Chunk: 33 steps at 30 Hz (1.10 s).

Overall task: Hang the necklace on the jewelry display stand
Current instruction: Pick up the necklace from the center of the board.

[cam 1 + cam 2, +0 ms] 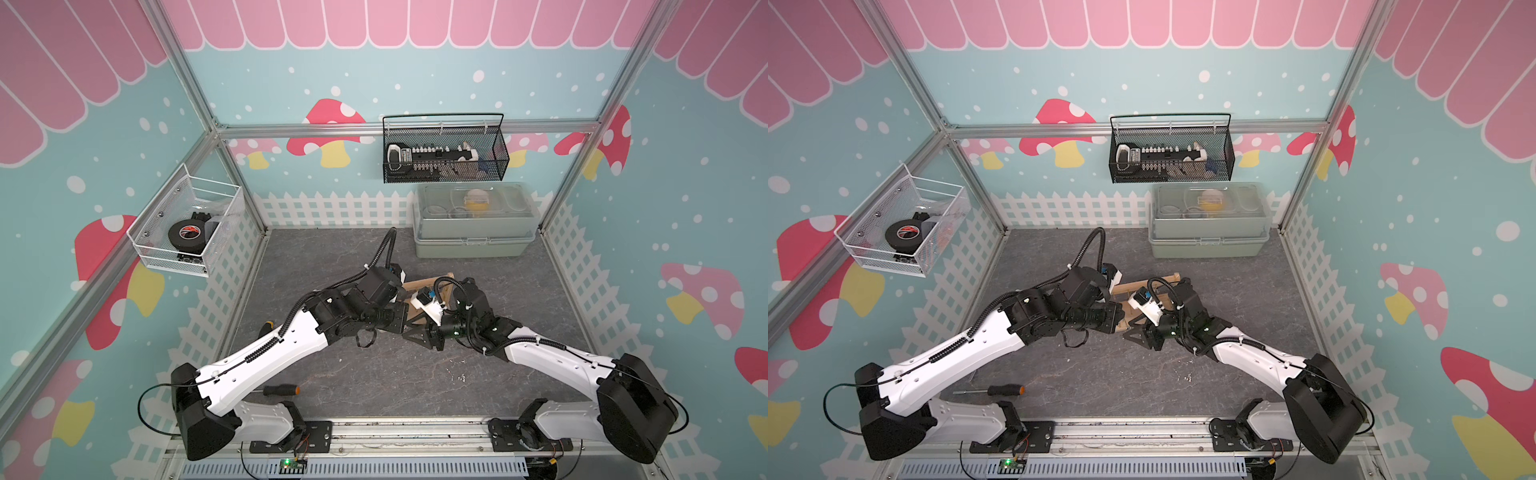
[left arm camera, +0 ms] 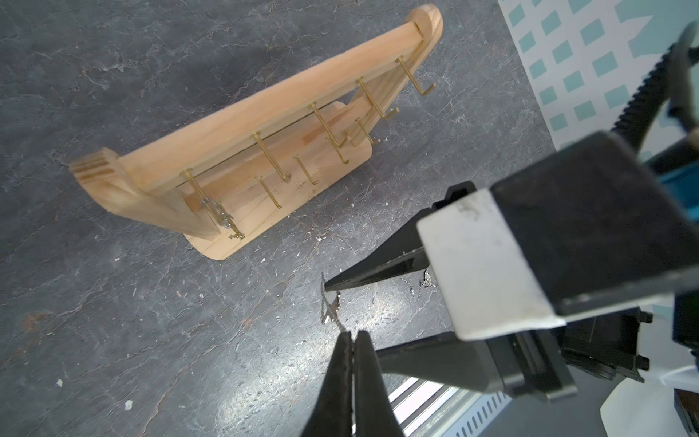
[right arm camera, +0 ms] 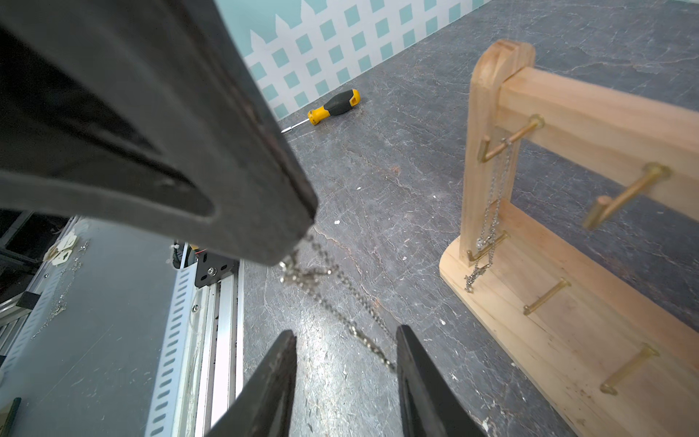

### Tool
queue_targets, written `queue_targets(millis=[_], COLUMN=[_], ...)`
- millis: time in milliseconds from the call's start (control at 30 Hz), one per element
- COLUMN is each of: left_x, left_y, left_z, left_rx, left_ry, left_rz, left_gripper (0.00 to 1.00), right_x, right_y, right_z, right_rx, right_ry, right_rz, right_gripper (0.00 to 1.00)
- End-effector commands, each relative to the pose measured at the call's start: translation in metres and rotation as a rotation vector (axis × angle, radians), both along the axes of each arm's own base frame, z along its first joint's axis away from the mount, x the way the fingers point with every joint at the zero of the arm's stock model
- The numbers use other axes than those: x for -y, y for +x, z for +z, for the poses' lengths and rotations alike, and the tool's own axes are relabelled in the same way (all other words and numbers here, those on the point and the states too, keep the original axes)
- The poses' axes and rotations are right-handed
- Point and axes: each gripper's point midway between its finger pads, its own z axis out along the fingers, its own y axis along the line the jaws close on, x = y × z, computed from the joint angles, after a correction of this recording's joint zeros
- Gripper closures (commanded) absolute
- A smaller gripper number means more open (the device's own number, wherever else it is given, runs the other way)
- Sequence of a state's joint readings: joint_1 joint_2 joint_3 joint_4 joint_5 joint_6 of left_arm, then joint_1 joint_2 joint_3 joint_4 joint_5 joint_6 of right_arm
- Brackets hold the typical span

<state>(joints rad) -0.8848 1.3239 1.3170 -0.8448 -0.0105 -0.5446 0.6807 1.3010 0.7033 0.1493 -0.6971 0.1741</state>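
Necklace [image 3: 302, 276]: thin limp chain strung between both claws, just beside the stand [image 3: 597, 125].
Left claw [image 2: 352, 338]: clamped on the chain.
Right claw [image 3: 345, 333]: apart, chain touching one jaw.
Handling: likely light, slippery, tangles; pinch few links.
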Motion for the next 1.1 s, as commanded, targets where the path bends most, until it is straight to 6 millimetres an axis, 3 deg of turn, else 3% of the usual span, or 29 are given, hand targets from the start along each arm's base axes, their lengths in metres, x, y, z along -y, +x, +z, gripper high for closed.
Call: queue_targets(millis=[0,200,967,1067], left_x=[0.001,0.0,0.002,0.001], left_y=[0.002,0.0,-0.001,-0.001], left_z=[0.014,0.015,0.021,0.022], left_rx=[0.023,0.016,0.013,0.017], left_ry=[-0.011,-0.014,-0.035,-0.035], left_rz=[-0.014,-0.016,-0.018,-0.016], left_gripper=[0.99,0.99,0.99,0.99], right_x=[-0.002,0.004,-0.01,-0.011], right_y=[0.001,0.015,0.02,0.021], right_z=[-0.002,0.004,0.018,0.015], right_rx=[0.032,0.098,0.114,0.107], right_ry=[0.003,-0.003,0.063,0.055], right_rz=[0.011,-0.075,-0.05,-0.054], right_gripper=[0.56,0.56,0.6,0.65])
